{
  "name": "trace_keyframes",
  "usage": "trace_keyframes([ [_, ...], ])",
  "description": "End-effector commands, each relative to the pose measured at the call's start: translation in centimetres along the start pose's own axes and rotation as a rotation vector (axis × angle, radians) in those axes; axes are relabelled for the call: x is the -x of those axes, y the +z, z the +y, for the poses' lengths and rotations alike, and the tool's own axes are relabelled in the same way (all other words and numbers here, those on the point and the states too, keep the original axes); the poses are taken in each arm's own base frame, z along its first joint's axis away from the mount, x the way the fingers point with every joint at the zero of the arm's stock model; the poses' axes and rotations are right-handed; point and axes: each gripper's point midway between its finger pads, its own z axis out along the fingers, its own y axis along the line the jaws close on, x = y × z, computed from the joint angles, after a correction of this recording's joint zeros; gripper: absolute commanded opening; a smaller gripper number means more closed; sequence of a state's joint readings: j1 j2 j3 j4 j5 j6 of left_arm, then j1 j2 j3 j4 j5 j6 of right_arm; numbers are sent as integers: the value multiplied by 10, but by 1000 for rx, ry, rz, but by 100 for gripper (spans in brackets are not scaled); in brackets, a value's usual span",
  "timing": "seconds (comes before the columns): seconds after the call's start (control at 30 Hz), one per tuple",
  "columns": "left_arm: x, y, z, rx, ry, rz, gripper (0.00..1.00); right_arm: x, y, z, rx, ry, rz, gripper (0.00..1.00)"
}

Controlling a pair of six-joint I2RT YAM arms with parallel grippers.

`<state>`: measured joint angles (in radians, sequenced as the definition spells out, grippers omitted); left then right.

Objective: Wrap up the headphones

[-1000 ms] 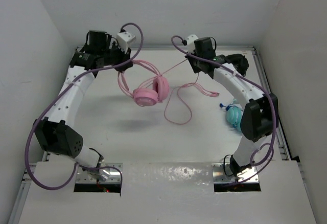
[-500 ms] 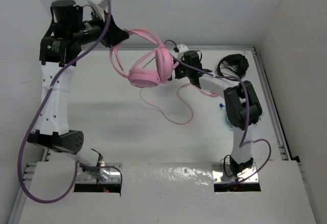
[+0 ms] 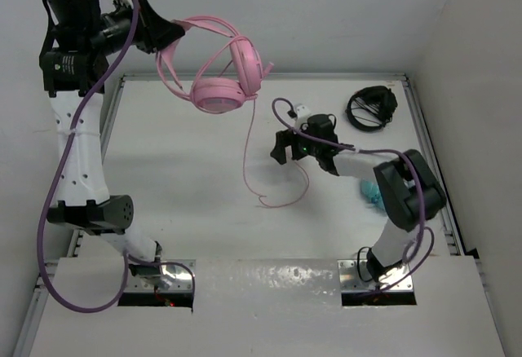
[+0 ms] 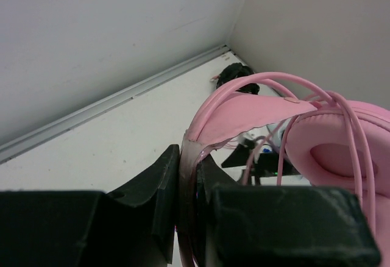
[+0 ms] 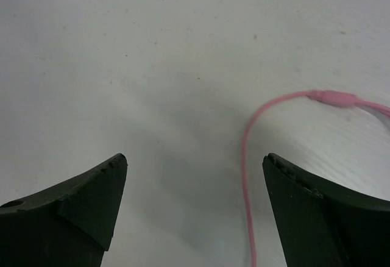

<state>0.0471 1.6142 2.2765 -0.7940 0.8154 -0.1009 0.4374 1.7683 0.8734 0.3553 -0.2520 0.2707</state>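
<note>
Since half a second ago the left arm has lifted higher and swung further toward the back-left corner, carrying the headphones (image 3: 218, 93) with it, and the right arm has drawn back toward the middle of the table (image 3: 171, 186) and dropped low; the left gripper (image 3: 166, 33) is closed tight on the thin pink headband (image 3: 204, 24), its fingers pinching the band with hardly any gap, as the left wrist view shows; the headphones hang in the air from that grip, well above the table, both padded earcups dangling below and to the right of the fingers; the pink cable (image 3: 248, 149) falls from the earcups straight down to the table and runs on there in a loose curl; the right gripper (image 3: 281, 148) sits low over the table just beside that curl, its fingers spread wide with nothing between them; in the right wrist view the cable (image 5: 246, 157) lies on the table surface, nearer the right-hand finger; black headphones (image 3: 371, 107) rest in the far right corner; a teal object (image 3: 373, 191) lies by the right arm's elbow.
</note>
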Motion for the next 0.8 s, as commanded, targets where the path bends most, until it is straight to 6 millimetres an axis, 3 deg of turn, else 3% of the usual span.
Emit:
trace_keyframes([
  [0.0,33,-5,-13,-28,19,-94,0,34,-42,-9,-88,-162,-88,92],
  [0.13,38,-3,-13,-37,21,-108,0,22,-61,5,-5,-287,-68,95],
  [0.27,45,-5,-14,-25,40,-128,0,2,-60,26,111,-432,-44,94],
  [0.33,49,-6,-14,-19,51,-136,0,-3,-51,49,144,-476,-55,94],
  [0.37,50,-6,-14,-16,55,-138,0,-4,-40,48,106,-498,-56,94],
  [0.4,51,-6,-13,-9,57,-141,0,-7,-32,64,118,-533,-47,95],
  [0.5,55,-7,-11,2,66,-154,0,-6,-3,63,23,-516,-13,97],
  [0.53,54,-6,-11,3,66,-153,0,4,4,65,5,-458,-32,97],
  [0.63,54,-6,-11,4,71,-154,0,-9,21,55,-42,-406,16,96],
  [0.67,54,-7,-12,0,70,-151,0,-5,25,58,-41,-372,13,95],
  [0.77,52,-5,-12,-10,62,-145,0,-19,36,78,45,-353,38,84],
])
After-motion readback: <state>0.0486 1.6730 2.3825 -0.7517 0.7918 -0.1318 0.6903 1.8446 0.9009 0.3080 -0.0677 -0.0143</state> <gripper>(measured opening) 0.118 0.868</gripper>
